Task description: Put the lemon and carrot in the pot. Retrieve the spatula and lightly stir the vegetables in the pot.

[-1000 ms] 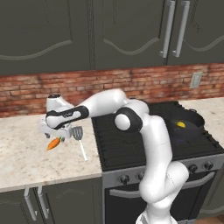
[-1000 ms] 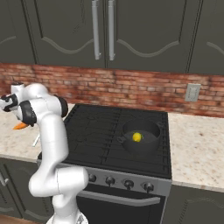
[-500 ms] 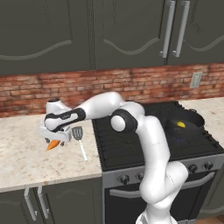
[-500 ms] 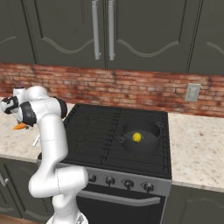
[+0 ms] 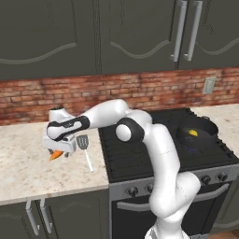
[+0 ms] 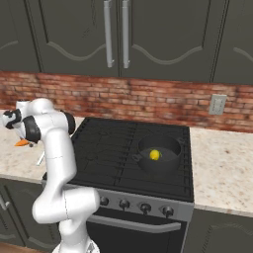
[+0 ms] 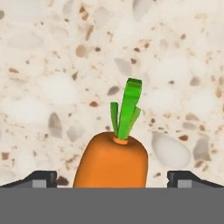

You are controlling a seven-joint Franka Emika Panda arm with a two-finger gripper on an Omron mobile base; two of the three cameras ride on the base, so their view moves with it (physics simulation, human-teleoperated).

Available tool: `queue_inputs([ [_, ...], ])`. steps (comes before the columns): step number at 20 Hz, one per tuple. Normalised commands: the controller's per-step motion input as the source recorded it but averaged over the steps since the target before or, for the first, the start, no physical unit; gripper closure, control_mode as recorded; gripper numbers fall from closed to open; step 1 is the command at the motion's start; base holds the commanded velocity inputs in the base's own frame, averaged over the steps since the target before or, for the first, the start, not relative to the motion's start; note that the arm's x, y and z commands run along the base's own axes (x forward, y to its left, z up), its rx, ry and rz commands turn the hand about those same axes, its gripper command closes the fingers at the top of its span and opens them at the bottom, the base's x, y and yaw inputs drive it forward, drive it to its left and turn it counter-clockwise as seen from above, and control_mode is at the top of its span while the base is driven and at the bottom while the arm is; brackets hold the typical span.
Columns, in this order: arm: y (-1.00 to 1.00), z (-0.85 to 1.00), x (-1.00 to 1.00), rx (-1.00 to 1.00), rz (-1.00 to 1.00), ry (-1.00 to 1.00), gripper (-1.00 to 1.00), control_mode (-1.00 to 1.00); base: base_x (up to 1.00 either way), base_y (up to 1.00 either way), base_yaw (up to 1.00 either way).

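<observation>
A kitchen: a black stove, dark cupboards, a red brick wall, a speckled stone counter.

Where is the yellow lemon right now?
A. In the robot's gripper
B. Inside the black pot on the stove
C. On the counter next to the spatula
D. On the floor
B: the lemon sits inside the pot on the stove, far from the gripper over the carrot.

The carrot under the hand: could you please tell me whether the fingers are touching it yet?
Apart. In the hand view the carrot sits between the two fingers, with speckled counter visible on each side between its orange body and the dark tips.
</observation>
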Motion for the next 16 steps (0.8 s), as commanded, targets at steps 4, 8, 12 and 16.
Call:
queue_inputs([
  [4, 0.00, 0.00, 0.00, 0.00, 0.00, 0.00, 1.00, -1.00, 0.00, 0.00, 0.00],
  [8, 0.00, 0.00, 0.00, 0.00, 0.00, 0.00, 1.00, -1.00, 0.00, 0.00, 0.00],
  [12, -0.05, 0.00, -0.13, 0.00, 0.00, -0.06, 1.00, -1.00, 0.00, 0.00, 0.00],
  [16, -0.32, 0.00, -0.85, 0.04, 0.00, -0.39, 1.00, -1.00, 0.00, 0.00, 0.00],
])
